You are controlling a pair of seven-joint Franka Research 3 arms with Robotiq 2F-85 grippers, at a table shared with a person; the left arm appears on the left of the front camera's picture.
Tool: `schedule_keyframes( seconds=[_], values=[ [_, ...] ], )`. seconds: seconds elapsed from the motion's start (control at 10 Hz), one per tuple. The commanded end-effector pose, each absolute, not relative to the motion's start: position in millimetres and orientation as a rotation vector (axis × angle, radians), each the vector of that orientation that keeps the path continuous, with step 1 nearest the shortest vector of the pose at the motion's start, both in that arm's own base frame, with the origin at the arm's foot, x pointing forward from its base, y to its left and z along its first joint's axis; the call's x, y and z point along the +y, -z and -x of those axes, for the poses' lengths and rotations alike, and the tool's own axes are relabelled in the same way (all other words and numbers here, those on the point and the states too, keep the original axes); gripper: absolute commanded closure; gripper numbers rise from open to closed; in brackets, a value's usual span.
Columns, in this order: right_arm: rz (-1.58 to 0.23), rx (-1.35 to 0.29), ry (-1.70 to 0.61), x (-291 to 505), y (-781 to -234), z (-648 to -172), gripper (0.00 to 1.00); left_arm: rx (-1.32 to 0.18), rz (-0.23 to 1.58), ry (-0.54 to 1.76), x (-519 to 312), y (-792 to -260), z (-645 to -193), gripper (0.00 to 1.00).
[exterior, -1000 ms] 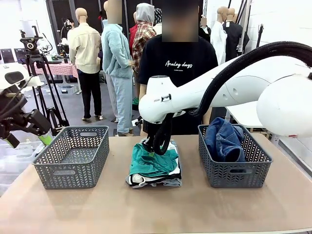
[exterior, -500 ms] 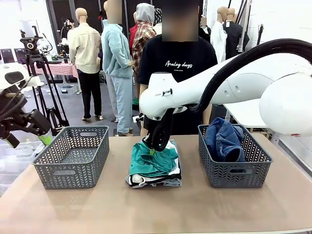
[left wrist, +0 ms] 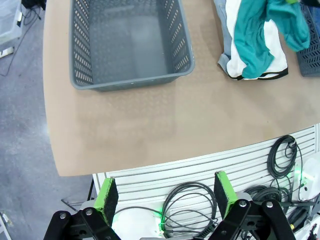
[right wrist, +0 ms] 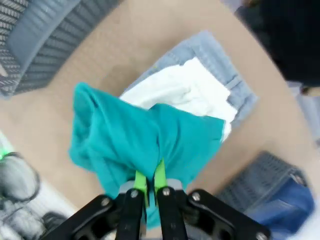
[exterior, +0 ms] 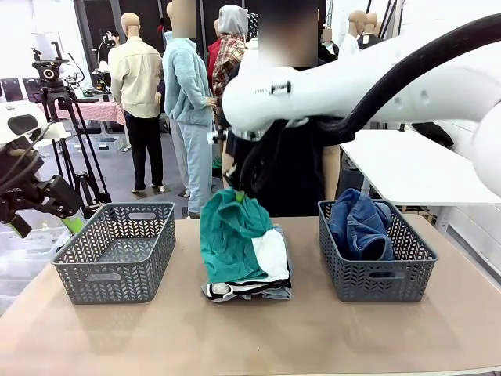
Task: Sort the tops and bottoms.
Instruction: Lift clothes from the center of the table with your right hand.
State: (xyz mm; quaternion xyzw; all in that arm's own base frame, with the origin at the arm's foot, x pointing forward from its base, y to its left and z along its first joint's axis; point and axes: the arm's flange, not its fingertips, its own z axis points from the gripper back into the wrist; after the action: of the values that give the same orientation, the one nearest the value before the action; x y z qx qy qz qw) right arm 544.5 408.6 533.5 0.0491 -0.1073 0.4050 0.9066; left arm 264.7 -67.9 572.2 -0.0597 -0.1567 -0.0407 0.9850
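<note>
Two grippers: left gripper (left wrist: 165,196), jaws wide apart, holding nothing, beyond the table's (exterior: 156,329) near edge; right gripper (right wrist: 149,182) clamped on the teal shirt (exterior: 228,239), which hangs over the white shirt (exterior: 272,254), hem touching it. Shorts (right wrist: 225,60) beneath, mostly hidden. Jeans (exterior: 360,223) fill the right basket (exterior: 376,283). Arm (exterior: 337,82) lettering too small to read; arm hides the person's (exterior: 301,176) chest.

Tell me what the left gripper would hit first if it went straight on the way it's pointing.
Probably the bare tabletop, just short of the grey basket. The open left gripper aims down close to the table's edge and depth is unclear, so it might miss it.
</note>
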Motion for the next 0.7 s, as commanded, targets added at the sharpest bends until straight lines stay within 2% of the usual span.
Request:
schedule_keyframes(
  seconds=[0.0, 0.2, 0.3, 0.6],
  values=[
    [-0.034, -0.314, -0.831, 416.3, -561.6, -527.8, 1.00, -0.311, 0.119, 0.065, -66.8, -573.1, -264.2, 0.00],
    [-0.035, -0.417, -0.821, 417.2, -583.6, -518.6, 1.00, -0.311, 0.119, 0.065, -66.8, -573.1, -264.2, 0.00],
    [-0.059, -0.317, -0.858, 415.1, -580.1, -526.0, 1.00, -0.311, 0.119, 0.065, -66.8, -573.1, -264.2, 0.00],
    [-0.059, -0.317, -0.858, 415.1, -580.1, -526.0, 1.00, -0.311, 0.119, 0.065, -66.8, -573.1, -264.2, 0.00]
  ],
)
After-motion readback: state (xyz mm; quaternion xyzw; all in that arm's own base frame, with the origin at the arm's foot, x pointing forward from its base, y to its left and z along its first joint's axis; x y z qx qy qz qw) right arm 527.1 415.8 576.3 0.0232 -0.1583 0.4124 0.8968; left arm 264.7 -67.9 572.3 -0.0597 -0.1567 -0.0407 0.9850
